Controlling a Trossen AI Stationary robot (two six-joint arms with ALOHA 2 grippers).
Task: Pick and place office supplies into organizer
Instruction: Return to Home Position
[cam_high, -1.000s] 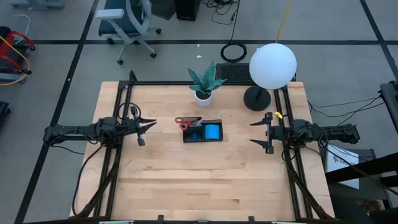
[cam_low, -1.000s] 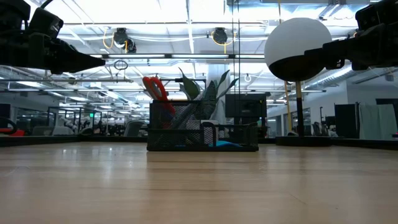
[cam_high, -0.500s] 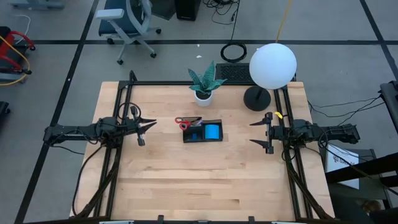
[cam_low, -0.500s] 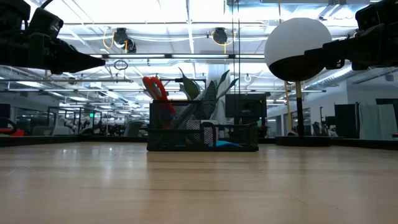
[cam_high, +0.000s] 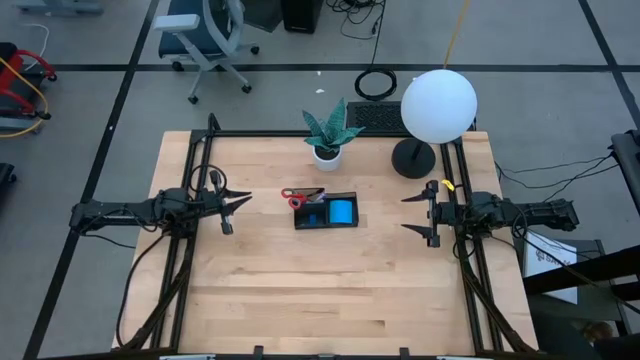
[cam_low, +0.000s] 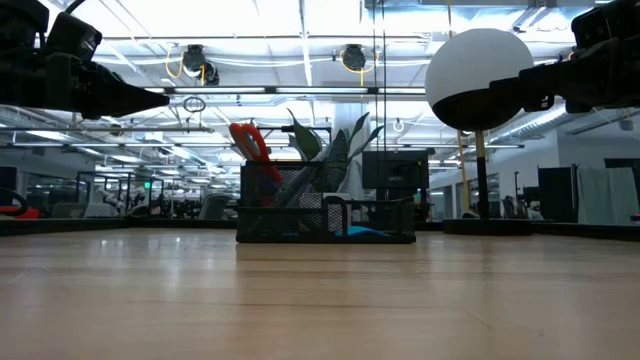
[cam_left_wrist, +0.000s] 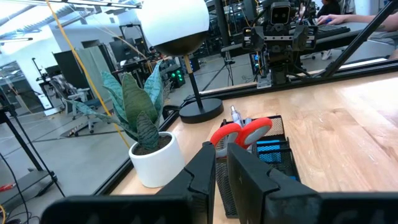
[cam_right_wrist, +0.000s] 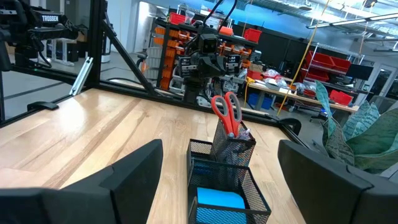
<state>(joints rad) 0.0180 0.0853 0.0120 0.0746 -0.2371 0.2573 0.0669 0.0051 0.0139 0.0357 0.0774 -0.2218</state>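
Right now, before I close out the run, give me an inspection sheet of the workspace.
Surface: wooden table, no loose supplies seen.
Job's things: organizer mid-table; scissors standing in it, handles up; blue pad in the compartment nearer the right arm.
Clutter: plant and lamp at the far edge, apart from the organizer.
Grippers: left gripper slightly open, empty, at the left side; right gripper open, empty, at the right side.
Cables: coil on the floor beyond the table; black cables along both sides of the table.
Surroundings: chair on the floor beyond the table.
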